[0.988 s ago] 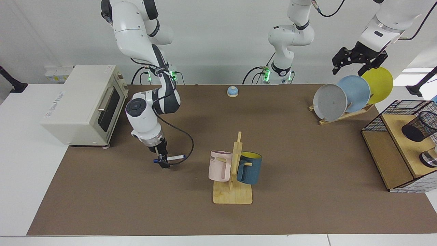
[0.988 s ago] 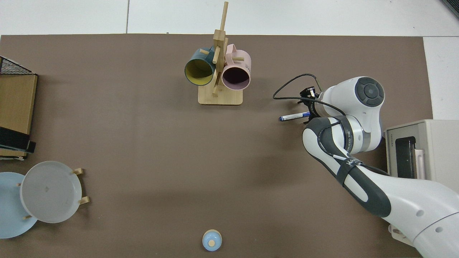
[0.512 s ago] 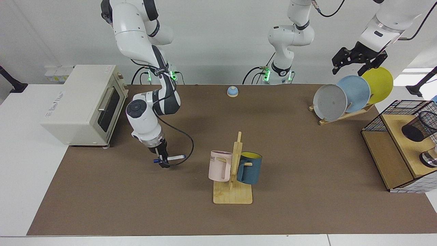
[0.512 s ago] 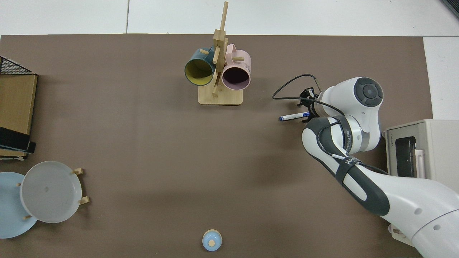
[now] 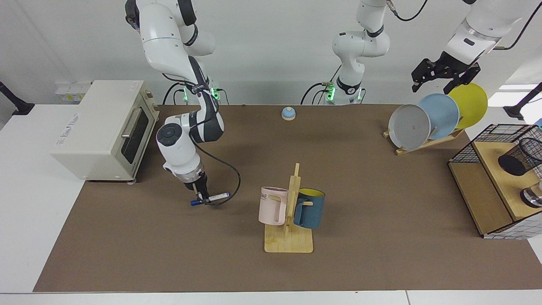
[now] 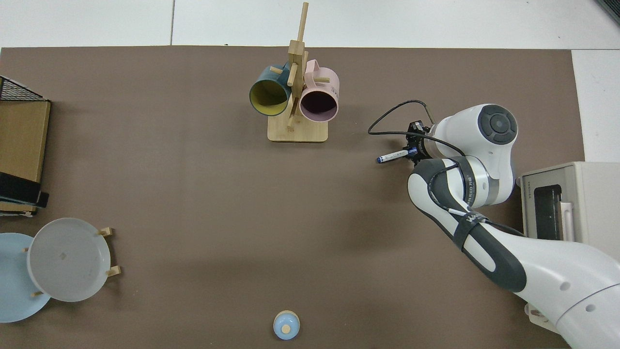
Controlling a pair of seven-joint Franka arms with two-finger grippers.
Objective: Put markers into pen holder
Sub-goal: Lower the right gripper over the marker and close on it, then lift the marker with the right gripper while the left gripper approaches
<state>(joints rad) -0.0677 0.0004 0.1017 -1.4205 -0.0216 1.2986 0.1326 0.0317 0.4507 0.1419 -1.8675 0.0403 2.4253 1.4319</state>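
Observation:
The marker [image 5: 217,196], white with blue ends, is held low over the brown mat left of the mug rack, its capped end tipped slightly down. My right gripper [image 5: 204,198] points down and is shut on it near the capped end. From above, the marker [image 6: 393,155] sticks out leftward from the right gripper [image 6: 412,150]. The pen holder [image 5: 518,159], a black mesh cup, sits tilted on the wooden shelf at the far right edge; the top view does not show it. My left gripper [image 5: 443,79] waits open, high above the plates.
A mug rack [image 5: 290,237] with a pink and a teal mug stands mid-mat. A toaster oven [image 5: 106,131] sits beside the right arm. Plates [image 5: 438,115] lean in a rack at the back right, near a black wire basket [image 5: 493,134]. A small bell [image 5: 288,113] sits at the back.
The right gripper has closed on the marker. The marker has tilted, shifting slightly with the hand. The left arm has not moved.

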